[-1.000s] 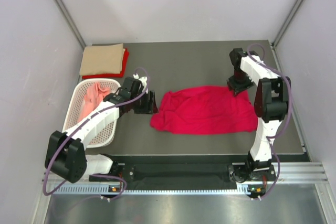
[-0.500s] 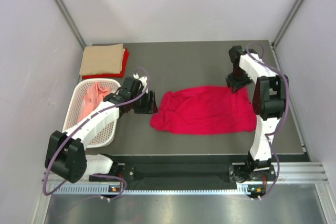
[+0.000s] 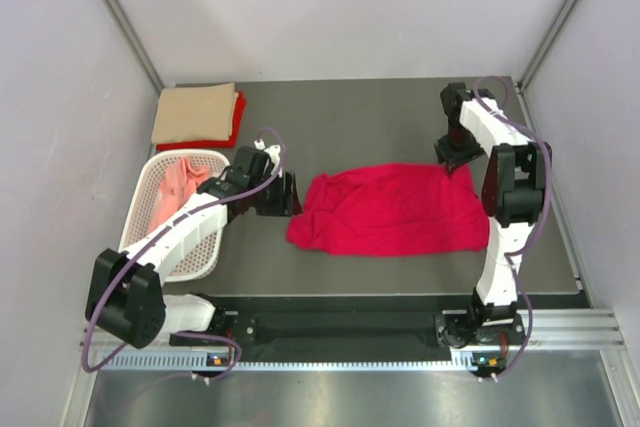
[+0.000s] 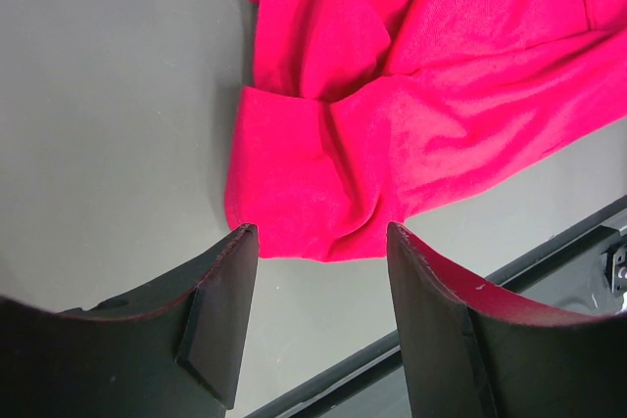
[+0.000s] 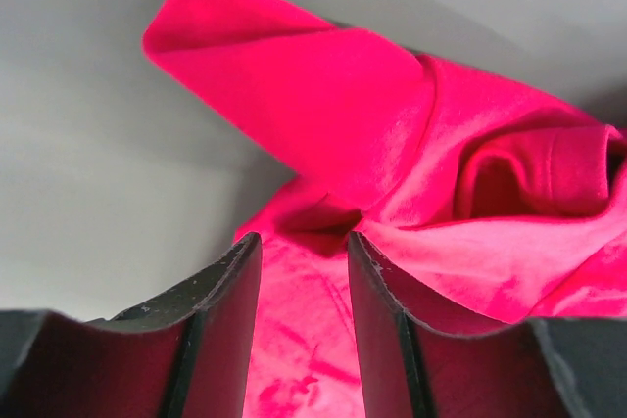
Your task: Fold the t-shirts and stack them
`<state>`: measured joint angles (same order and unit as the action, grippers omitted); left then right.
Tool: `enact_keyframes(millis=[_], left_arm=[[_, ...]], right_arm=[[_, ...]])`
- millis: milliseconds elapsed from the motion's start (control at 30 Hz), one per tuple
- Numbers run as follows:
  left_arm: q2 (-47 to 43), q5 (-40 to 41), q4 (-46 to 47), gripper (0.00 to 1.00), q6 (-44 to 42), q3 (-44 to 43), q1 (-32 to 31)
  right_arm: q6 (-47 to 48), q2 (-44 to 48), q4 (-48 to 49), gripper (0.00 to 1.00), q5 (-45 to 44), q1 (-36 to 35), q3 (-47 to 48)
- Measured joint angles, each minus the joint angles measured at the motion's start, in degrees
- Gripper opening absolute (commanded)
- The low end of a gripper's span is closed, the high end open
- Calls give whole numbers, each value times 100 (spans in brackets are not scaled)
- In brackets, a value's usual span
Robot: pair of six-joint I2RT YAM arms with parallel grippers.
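Crimson t-shirt (image 3: 390,212) lies crumpled mid-counter (image 3: 370,117), unmoved. Right tool (image 3: 455,161) has shifted slightly toward the far edge since a second ago, jaws narrowly apart over the shirt's far right corner. Left tool (image 3: 291,195) unchanged: wide, empty, at the shirt's left edge.

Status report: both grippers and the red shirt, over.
Left gripper open, at crimson shirt edge. Right gripper open over its far corner. Shirt rumpled, unfolded. Nothing blocking.
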<state>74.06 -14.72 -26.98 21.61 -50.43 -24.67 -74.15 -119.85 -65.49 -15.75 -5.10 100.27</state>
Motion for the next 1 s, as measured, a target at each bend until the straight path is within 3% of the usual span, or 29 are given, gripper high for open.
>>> enact_keyframes(millis=[167,267,367,400,667,1000], left_arm=[[0,0,0,60,-2,4,0],[0,4,0,59,0,7,0],[0,15,2,59,74,11,0],[2,15,2,59,87,11,0],[203,90,-44,58,127,-66,0],[710,195,-46,58,92,-378,0]], right_arm=[[2,-170,0,37,11,2,0],[15,-210,2,28,2,2,-2],[46,-210,2,15,-26,2,-2],[72,-210,2,1,-33,2,-2],[892,37,109,0,-188,2,-96],[2396,1967,876,0,-293,7,-1845]])
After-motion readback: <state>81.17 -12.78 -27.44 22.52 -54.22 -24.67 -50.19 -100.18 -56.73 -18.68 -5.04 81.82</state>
